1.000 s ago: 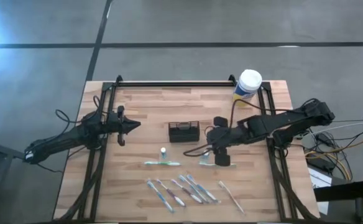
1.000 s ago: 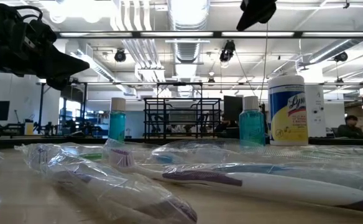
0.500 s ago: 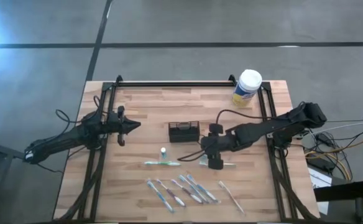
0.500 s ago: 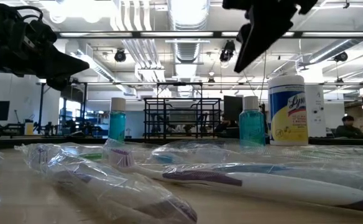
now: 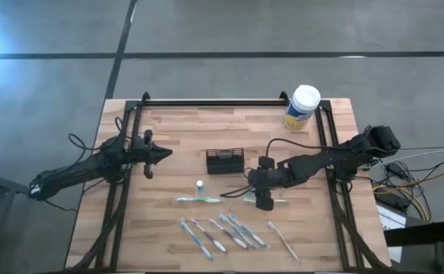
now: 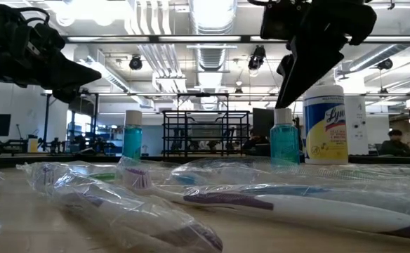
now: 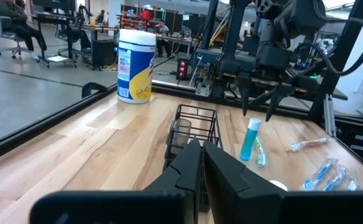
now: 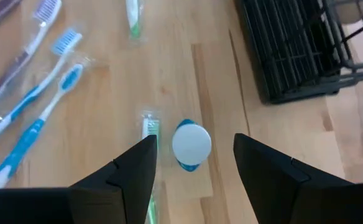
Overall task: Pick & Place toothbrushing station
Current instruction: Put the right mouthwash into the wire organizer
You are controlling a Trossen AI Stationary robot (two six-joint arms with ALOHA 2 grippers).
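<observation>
Right gripper [image 8: 194,163], fingers spread, hovers above upright white-capped blue-green tube [image 8: 191,145].
Small black wire-mesh basket [image 8: 296,50] sits nearby.

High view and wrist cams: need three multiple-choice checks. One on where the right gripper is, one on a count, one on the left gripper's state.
1. Where is the right gripper?
A) over the loose toothbrushes
B) above the small white-capped blue bottle near the black wire-mesh basket
C) inside that basket

2. How many white-capped blue bottles stand upright in the low view?
A) one
B) two
C) four

3. The left gripper is:
A) shut, holding nothing
B) open around the basket
C) shut on a toothbrush

Answers:
1. B: the right wrist view shows the white cap between its open fingers.
2. B: that bottle and a second bottle are the only ones standing.
3. A: the left wrist view shows its fingers together with nothing between them.
</observation>
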